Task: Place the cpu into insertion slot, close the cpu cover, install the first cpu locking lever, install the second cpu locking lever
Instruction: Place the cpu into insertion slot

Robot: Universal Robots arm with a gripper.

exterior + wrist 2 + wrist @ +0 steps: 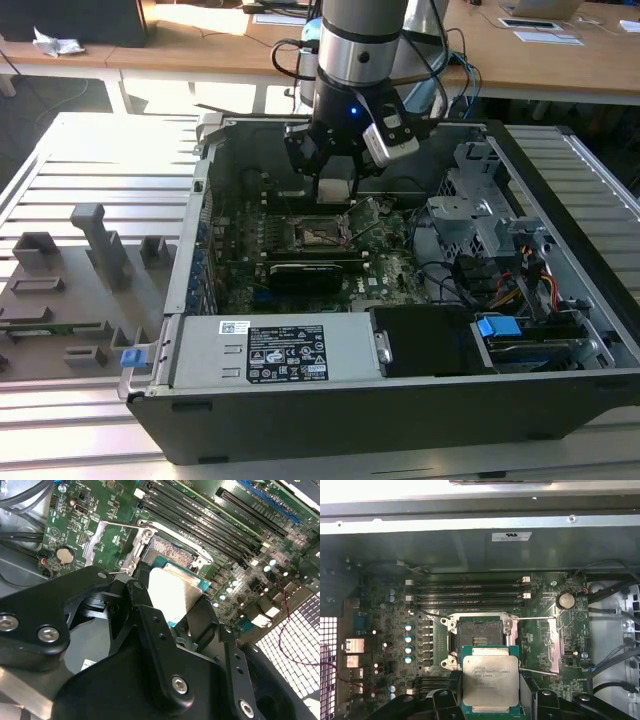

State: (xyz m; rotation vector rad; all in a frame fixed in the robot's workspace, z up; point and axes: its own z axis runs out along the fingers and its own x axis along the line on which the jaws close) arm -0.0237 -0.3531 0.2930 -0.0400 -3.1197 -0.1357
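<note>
My gripper (335, 178) hangs inside an open computer case and is shut on the cpu (490, 681), a flat square chip with a silvery top and green edge. The cpu (172, 592) is held level a little above the motherboard, beside the insertion slot (480, 635) and partly overlapping its near rim. The insertion slot (170, 550) is bare, its dark pin grid showing. The cpu cover (547, 642) is swung open and stands tilted up above the board next to the slot. Two thin wire levers (536, 618) stand released along the cover. In the exterior view the slot (318, 235) lies just below the gripper.
Long memory slots (470, 592) run beside the socket. A black card (305, 272) sits in front of it, then the power supply (270, 350). A drive cage with cables (490, 250) fills the exterior view's right. Case walls ring the board; grey fixtures (95, 240) stand outside.
</note>
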